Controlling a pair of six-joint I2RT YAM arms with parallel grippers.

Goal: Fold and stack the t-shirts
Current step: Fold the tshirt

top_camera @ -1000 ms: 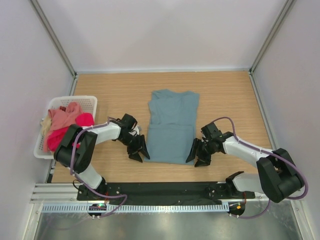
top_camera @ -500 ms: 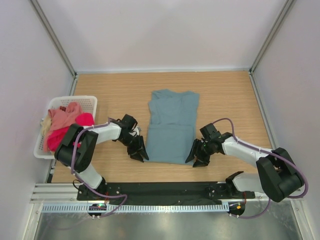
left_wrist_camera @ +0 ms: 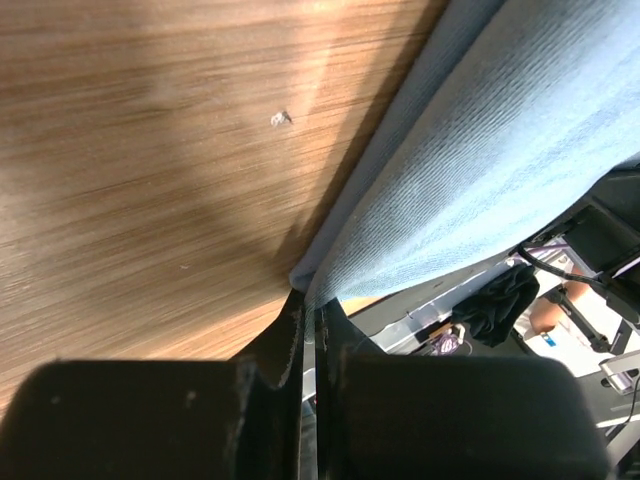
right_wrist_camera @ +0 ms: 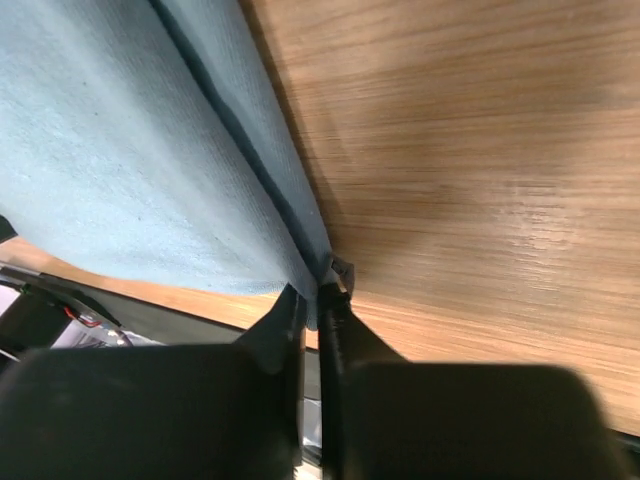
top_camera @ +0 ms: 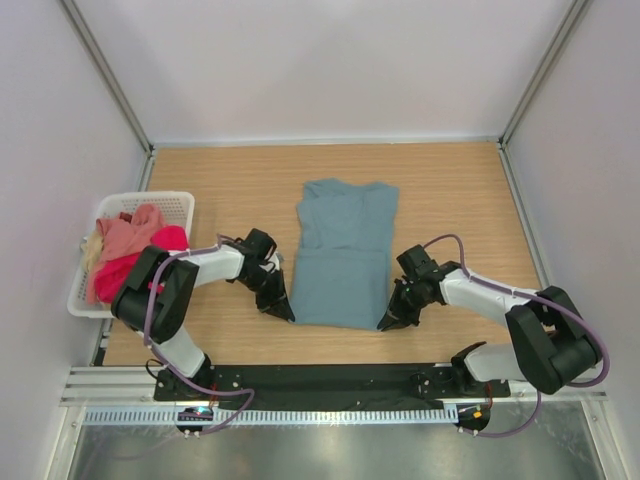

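Note:
A grey-teal t-shirt (top_camera: 343, 252) lies flat in the middle of the table, folded into a long strip with its collar end far from me. My left gripper (top_camera: 285, 313) is shut on its near left corner (left_wrist_camera: 312, 272). My right gripper (top_camera: 386, 322) is shut on its near right corner (right_wrist_camera: 322, 266). In both wrist views the cloth edge runs down between the closed black fingers (left_wrist_camera: 280, 340) and fingers (right_wrist_camera: 345, 330). Salmon pink (top_camera: 125, 235), crimson-pink (top_camera: 168, 240) and cream (top_camera: 92, 247) t-shirts are heaped in the basket at the left.
A white slotted basket (top_camera: 180, 203) stands at the table's left edge, beside the left arm. White walls (top_camera: 320, 70) close the table on three sides. The black mounting rail (top_camera: 330, 382) runs along the near edge, just in front of the shirt's hem.
Both grippers have closed on the shirt's near corners; a second ago they stood open beside them. The right gripper also shifted slightly down.

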